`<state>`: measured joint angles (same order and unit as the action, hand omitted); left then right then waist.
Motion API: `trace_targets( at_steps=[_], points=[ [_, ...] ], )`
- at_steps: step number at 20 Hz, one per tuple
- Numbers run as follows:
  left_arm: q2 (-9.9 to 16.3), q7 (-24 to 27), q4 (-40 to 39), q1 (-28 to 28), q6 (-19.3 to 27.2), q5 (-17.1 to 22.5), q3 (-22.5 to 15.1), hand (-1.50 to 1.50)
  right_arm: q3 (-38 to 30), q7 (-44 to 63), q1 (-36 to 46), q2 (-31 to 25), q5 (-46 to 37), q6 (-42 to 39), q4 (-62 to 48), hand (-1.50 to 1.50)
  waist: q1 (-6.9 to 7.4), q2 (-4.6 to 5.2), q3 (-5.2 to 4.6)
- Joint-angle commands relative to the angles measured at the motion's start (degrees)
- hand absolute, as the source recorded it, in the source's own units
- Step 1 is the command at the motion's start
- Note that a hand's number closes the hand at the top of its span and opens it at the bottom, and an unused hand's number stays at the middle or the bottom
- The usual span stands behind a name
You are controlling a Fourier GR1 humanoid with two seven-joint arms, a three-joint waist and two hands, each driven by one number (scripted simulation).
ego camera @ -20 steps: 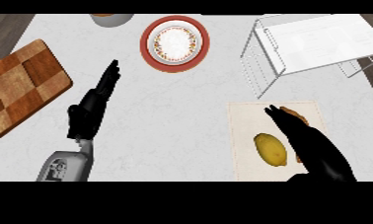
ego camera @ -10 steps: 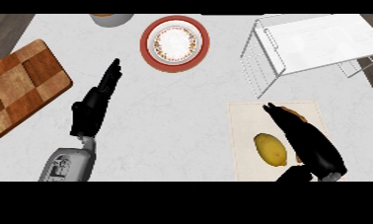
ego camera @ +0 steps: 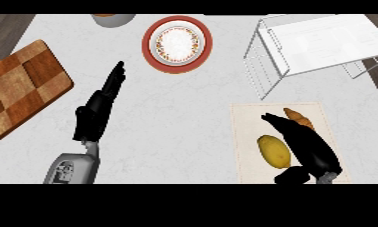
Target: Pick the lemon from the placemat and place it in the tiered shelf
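Note:
A yellow lemon point(ego camera: 274, 151) lies on the beige placemat point(ego camera: 251, 121) at the lower right. My right hand point(ego camera: 306, 143) hovers just to the lemon's right, fingers straight and pointing up-left, thumb low near the mat's front; it is open and holds nothing. It partly hides a brown croissant point(ego camera: 297, 116) on the same mat. The white wire tiered shelf point(ego camera: 310, 46) stands at the upper right, beyond the mat. My left hand point(ego camera: 97, 108) rests open at the left, fingers straight, pointing up.
A red-rimmed plate point(ego camera: 177, 44) with a white patterned centre sits at the top middle. A checkered wooden cutting board point(ego camera: 26, 83) lies at the far left edge. A grey bowl point(ego camera: 113, 18) shows at the top edge.
My right hand has slid slightly down and left on the placemat, closer beside the lemon. The left hand has barely moved.

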<state>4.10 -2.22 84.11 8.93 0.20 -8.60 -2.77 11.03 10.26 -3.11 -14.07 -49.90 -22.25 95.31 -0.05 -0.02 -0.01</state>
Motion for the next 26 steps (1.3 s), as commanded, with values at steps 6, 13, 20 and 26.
trace_targets(
  at_steps=[6,13,20,26],
  points=[
    [-0.1,-1.1,0.8,0.2,-1.0,0.1,0.5,0.0,4.7,-6.6,0.4,-1.7,-8.0,4.5,-5.4,1.5,0.09,0.02,0.02],
    [1.4,3.8,-1.5,-1.3,-2.6,1.2,3.0,0.0,8.0,2.3,-2.3,5.5,-10.0,3.3,4.8,1.5,0.02,-0.01,-0.01],
    [-1.9,4.0,-6.4,3.0,0.1,-1.0,1.7,0.0,14.8,6.3,-8.4,10.8,-13.8,9.3,8.1,1.5,-0.26,0.02,0.0],
    [1.3,1.4,-3.4,2.1,-2.0,0.5,3.6,0.0,11.9,3.3,-13.2,13.9,-1.4,12.0,20.8,1.5,-0.72,0.0,0.05]
  ],
)
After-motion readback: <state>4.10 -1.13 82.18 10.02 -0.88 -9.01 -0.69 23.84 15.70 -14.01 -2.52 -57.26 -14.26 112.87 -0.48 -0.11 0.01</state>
